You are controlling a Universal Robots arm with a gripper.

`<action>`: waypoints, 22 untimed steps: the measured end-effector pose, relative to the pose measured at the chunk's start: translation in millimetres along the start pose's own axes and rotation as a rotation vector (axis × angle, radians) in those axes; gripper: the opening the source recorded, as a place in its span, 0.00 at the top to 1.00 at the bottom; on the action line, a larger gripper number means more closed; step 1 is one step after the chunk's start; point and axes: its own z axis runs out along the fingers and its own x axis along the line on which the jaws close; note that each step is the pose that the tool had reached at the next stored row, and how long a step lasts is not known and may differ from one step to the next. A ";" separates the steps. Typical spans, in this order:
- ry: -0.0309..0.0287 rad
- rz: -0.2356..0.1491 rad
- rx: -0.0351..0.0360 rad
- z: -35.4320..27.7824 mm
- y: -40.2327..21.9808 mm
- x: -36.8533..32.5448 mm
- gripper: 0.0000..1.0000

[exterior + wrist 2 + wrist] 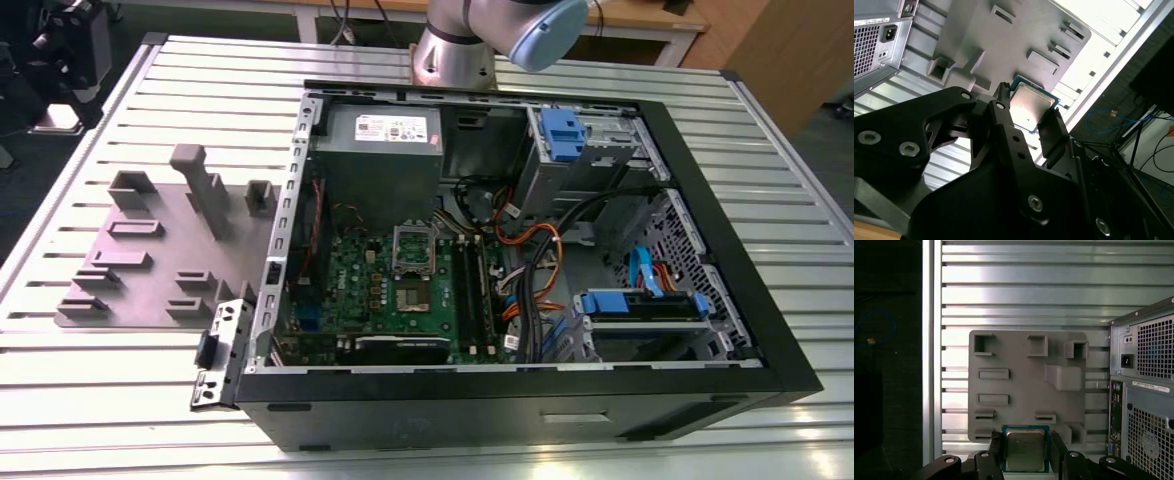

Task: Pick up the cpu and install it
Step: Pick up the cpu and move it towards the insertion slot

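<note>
The cpu (1025, 451) is a small square chip with a silvery metal top and a green edge. My gripper (1025, 438) is shut on it, one black finger (996, 449) against each side. In both wrist views it hangs well above the grey fixture tray (1019, 375). From the other side the cpu (1032, 101) sits between the fingertips of the gripper (1029, 103). The green motherboard (387, 290) lies inside the open computer case (694, 200), with the socket (412, 249) near its middle. The arm's base (461, 45) rises behind the case.
The grey fixture tray (147, 265), with slots and upright posts, lies on the slatted metal table (107, 400) at the exterior view's left of the case. Inside the case are a power supply (380, 135), orange and black cables (534, 250) and blue drive brackets (641, 300).
</note>
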 end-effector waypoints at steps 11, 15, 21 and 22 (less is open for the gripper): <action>0.0000 0.000 -0.0001 0.1 0.1 -8.4 0.53; 0.0000 0.000 0.0000 0.1 0.1 -9.6 0.53; 0.0000 0.000 0.0000 0.1 0.1 -11.0 0.53; 0.0001 0.000 0.0000 0.0 0.2 -15.7 0.53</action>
